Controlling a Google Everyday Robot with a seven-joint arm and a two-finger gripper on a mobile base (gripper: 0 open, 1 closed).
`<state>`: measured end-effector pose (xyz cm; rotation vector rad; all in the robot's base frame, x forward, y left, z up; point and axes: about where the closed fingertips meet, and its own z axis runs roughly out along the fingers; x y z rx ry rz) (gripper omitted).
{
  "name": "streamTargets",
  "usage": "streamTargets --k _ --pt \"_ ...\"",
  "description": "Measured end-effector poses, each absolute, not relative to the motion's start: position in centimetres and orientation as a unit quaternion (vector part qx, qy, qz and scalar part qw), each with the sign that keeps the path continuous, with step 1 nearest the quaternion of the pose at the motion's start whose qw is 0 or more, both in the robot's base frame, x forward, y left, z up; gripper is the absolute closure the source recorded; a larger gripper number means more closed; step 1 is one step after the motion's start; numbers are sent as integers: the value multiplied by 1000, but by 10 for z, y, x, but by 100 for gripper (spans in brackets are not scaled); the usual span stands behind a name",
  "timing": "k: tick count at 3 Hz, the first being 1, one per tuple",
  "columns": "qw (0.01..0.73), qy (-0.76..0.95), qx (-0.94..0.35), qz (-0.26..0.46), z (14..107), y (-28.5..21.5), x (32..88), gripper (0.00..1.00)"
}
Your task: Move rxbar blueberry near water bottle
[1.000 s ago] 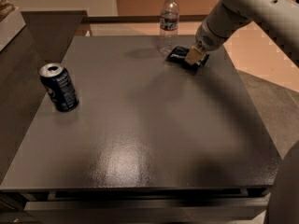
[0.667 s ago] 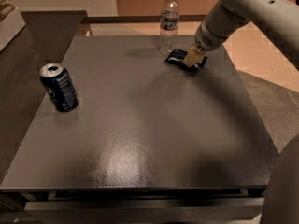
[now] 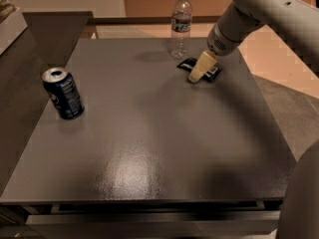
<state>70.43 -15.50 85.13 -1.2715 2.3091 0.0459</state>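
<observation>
The rxbar blueberry point(image 3: 215, 72), a flat dark wrapper, lies on the dark table point(image 3: 149, 148) at the back right. It is just right of and in front of the water bottle point(image 3: 181, 24), a clear bottle with a white cap standing at the table's back edge. My gripper point(image 3: 199, 69) comes down from the upper right and sits right over the middle of the bar, hiding that part. The bar's two ends show on either side of it.
A dark-blue soda can point(image 3: 63, 93) stands upright at the table's left side. A raised ledge point(image 3: 30, 39) runs along the left. My arm point(image 3: 264, 9) crosses the upper right corner above the floor beyond the table.
The gripper has opened fully. The gripper stays over the bar beside the bottle, and the bar, bottle and can keep their places.
</observation>
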Motion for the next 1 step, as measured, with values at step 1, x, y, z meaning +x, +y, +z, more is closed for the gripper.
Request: streamTargets --k 1 --pt "250 848 -467 17 851 -155 704 0"
